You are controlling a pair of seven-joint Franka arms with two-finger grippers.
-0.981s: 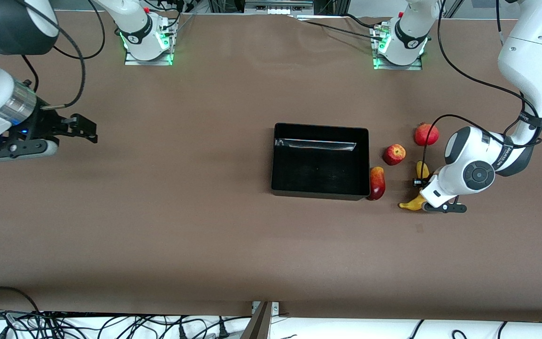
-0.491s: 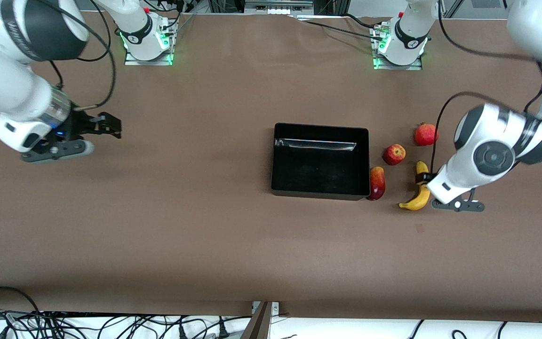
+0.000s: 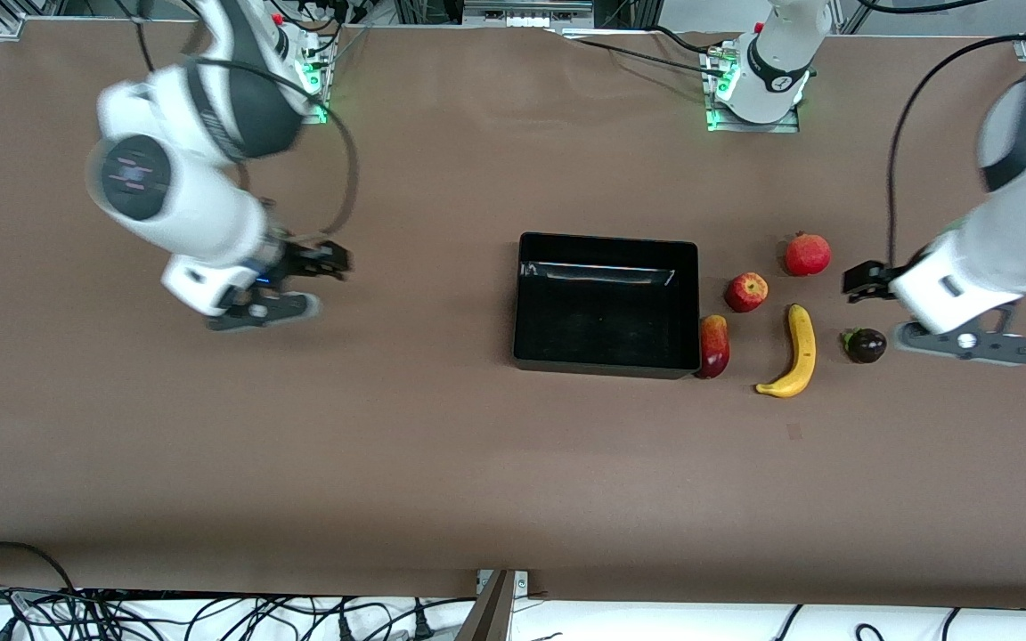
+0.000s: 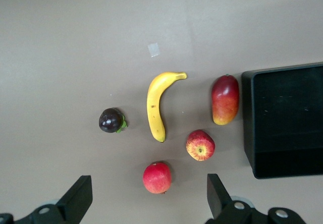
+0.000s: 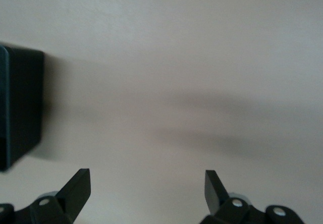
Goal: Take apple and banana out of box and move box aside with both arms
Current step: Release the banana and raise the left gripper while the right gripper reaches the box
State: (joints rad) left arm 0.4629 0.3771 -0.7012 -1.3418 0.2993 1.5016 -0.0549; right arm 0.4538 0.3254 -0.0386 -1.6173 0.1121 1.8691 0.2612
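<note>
Box (image 3: 606, 304) is sitting empty btwn both grippers, w/ apple (image 3: 746, 291) and banana (image 3: 793, 351) lying out beside it toward left gripper (image 3: 860, 278). Left gripper is hanging wide open, holding nothing, over bare table by the fruit. Right gripper (image 3: 332, 263), also wide and empty, is hovering toward its own end, probably lining up for the two-arm box push.

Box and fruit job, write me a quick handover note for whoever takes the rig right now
Left gripper: open, empty, in the air near the pomegranate and a dark purple fruit, toward the left arm's end of the table.
Right gripper: open, empty, over bare table toward the right arm's end.
Box: mid-table, nothing inside.
Apple and banana: on the table beside the box, toward the left arm's end; banana nearer the front camera. A mango-like fruit lies against the box wall.
Done: both fruits out.
Left: move the box aside with both arms.
</note>
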